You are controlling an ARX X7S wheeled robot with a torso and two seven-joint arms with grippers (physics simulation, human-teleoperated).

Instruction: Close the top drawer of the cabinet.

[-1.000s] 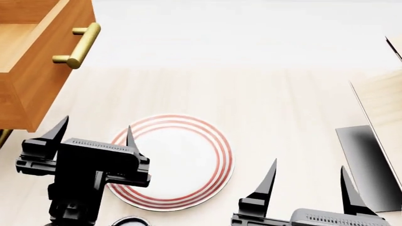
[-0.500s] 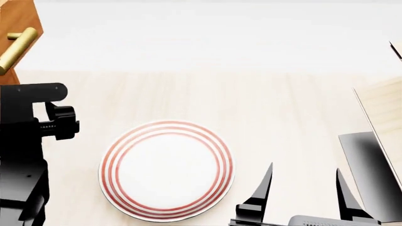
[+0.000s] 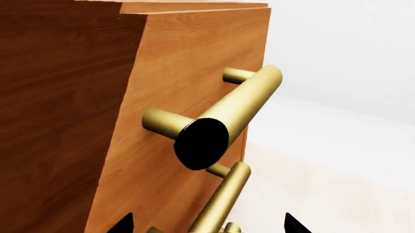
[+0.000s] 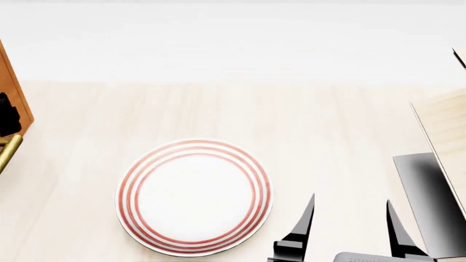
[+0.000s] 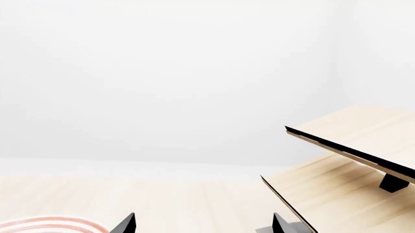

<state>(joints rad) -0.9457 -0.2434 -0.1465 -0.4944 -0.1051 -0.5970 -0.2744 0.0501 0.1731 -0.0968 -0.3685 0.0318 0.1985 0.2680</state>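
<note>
The orange-brown wooden cabinet (image 4: 13, 103) is now nearly slid out of the head view, the left gripper (image 3: 206, 224) gone with it. Both black grippers are seen spread, right gripper (image 4: 352, 229) empty.

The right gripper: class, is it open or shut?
Open. The right gripper shows two black fingertips standing clearly apart in the head view, nothing between them.

No readable text or labels anywhere
</note>
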